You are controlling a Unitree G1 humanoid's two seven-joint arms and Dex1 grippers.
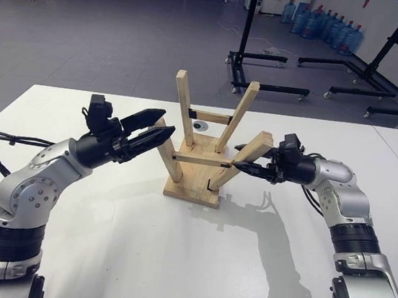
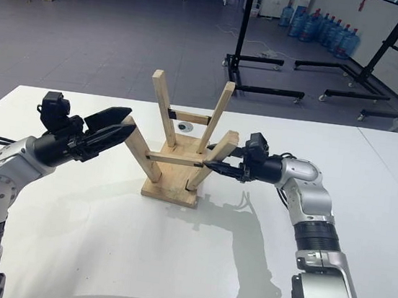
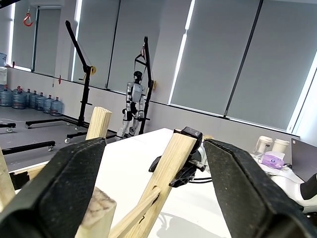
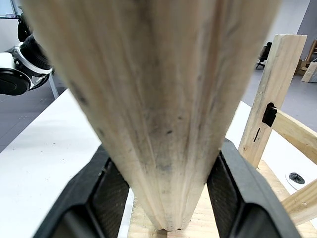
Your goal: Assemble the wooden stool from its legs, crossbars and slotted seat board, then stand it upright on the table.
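The wooden stool rests upside down with its seat board (image 1: 192,190) flat on the white table (image 1: 170,262) and its legs pointing up and outward. Crossbars (image 1: 197,160) join the legs at front and back. My left gripper (image 1: 167,122) is open at the top end of the front-left leg (image 3: 96,218), which sits between its fingers (image 3: 74,173) without being clamped. My right gripper (image 1: 244,165) is shut on the front-right leg (image 1: 255,150) about halfway up; its pads (image 4: 109,193) press both sides of the leg (image 4: 158,99).
A round cable hole (image 1: 200,126) lies in the table just behind the stool. Black wheeled stands (image 1: 267,63) and water bottles (image 1: 330,23) are on the floor beyond the far table edge. Bare tabletop spreads in front of the stool.
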